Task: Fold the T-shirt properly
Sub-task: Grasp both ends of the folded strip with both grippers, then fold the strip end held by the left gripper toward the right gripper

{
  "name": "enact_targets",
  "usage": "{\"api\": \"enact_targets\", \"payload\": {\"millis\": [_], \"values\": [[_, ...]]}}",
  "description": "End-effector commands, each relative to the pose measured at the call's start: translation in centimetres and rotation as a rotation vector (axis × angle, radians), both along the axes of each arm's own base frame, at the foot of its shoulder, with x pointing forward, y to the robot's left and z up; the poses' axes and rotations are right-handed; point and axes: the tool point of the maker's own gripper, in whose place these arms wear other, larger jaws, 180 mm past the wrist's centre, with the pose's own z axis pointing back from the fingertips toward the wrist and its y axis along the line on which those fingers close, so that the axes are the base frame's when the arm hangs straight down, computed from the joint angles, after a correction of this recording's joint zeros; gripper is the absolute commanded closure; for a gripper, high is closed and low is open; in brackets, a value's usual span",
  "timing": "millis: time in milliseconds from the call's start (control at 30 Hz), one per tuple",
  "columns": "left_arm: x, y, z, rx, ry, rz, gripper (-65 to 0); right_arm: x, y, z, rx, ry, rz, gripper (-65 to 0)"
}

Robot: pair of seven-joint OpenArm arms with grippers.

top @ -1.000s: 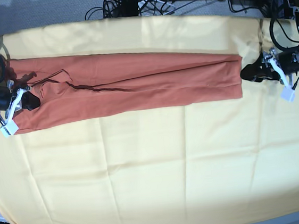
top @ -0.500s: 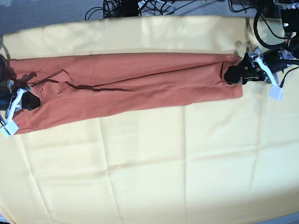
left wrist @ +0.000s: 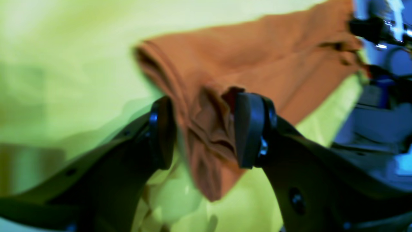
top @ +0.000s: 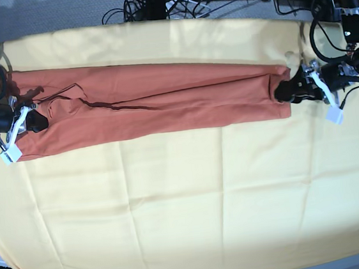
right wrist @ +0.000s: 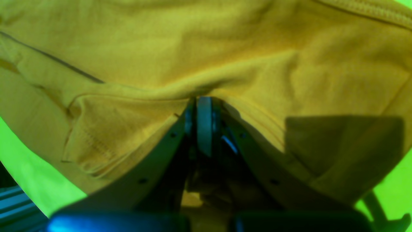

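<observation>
I see both arms black w/ white brackets; left gripper and right gripper have dark curved fingers, rounded pads, small screw holes. Black cables loop behind each arm.

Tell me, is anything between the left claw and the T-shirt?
Nothing visible. The left claw is open with the end of the T-shirt bunched between its fingers; only the yellow cloth lies beneath.

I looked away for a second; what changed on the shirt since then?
The left gripper came in from the cloth onto the T-shirt hem, jaws open around a bunched fold. The right gripper stayed shut on the neck end.
</observation>
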Motion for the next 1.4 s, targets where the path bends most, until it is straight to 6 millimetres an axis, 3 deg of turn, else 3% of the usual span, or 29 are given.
{"api": "enact_targets", "payload": {"millis": [0, 300, 700, 767, 900, 1167, 1367], "values": [[0.3, 0.8, 0.3, 0.043, 0.000, -0.001, -31.6, -0.3, -0.9, -0.1, -0.047, 0.023, 0.010, 0.0], [-0.8, 0.7, -1.5, 0.071, 0.057, 0.010, -31.6, -0.3, -0.8, -0.1, -0.044, 0.021, 0.010, 0.0], [-2.8, -3.9, -2.8, -0.018, 0.116, -0.115, -31.0, -0.3, -0.8, -0.1, -0.044, 0.021, 0.010, 0.0], [-2.4, -3.8, -2.6, -0.012, 0.106, -0.115, -25.3, -0.3, -0.8, -0.1, -0.044, 0.022, 0.010, 0.0], [-1.2, -3.4, -2.1, 0.028, 0.079, -0.119, 0.0, -0.3, -0.8, -0.1, -0.044, 0.021, 0.010, 0.0], [0.2, -3.1, -1.1, 0.039, 0.047, -0.115, 0.0, -0.3, -0.8, -0.1, -0.044, 0.022, 0.010, 0.0], [0.5, -1.6, -1.5, 0.090, 0.070, -0.062, 0.0, -0.3, -0.8, -0.1, -0.045, 0.022, 0.010, 0.0]]}}
